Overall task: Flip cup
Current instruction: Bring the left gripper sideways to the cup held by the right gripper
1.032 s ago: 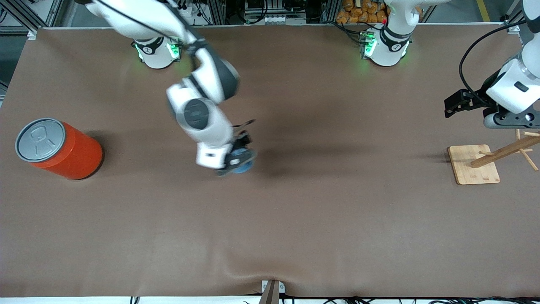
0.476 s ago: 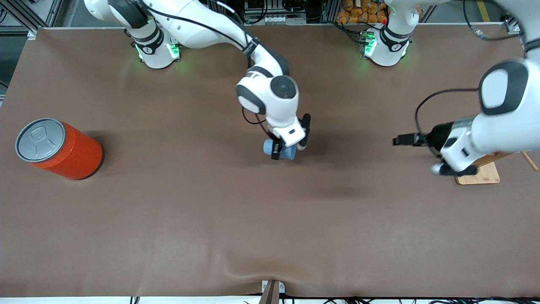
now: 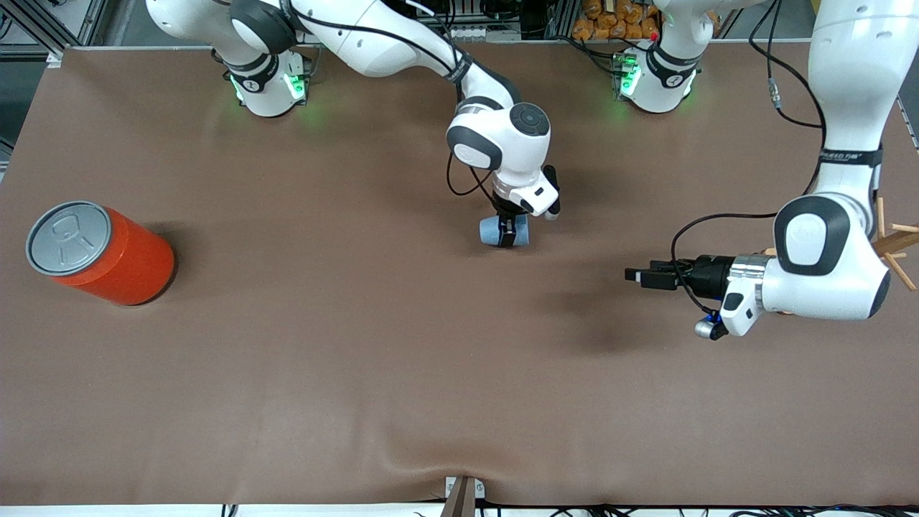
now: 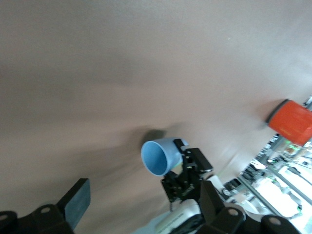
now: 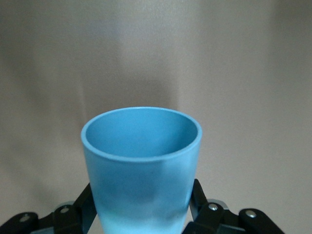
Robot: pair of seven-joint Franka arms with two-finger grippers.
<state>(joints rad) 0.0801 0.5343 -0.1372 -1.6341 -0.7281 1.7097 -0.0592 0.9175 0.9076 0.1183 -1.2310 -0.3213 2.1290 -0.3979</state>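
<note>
Right claw (image 3: 507, 231) clamped on the cup (image 3: 495, 231), held sideways over mid-surface, mouth toward left arm's end, likely mid-flip. Left claw (image 3: 633, 275) open, empty, aimed at the cup.

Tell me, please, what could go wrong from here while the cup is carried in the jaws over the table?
The right gripper holds the cup around its middle, lying on its side above the table; the smooth tapered wall could slip out during a turn. The left gripper, jaws open, is over the table near the cup and pointing toward it, so the arms might collide. Released from this height, the cup might roll away.
</note>
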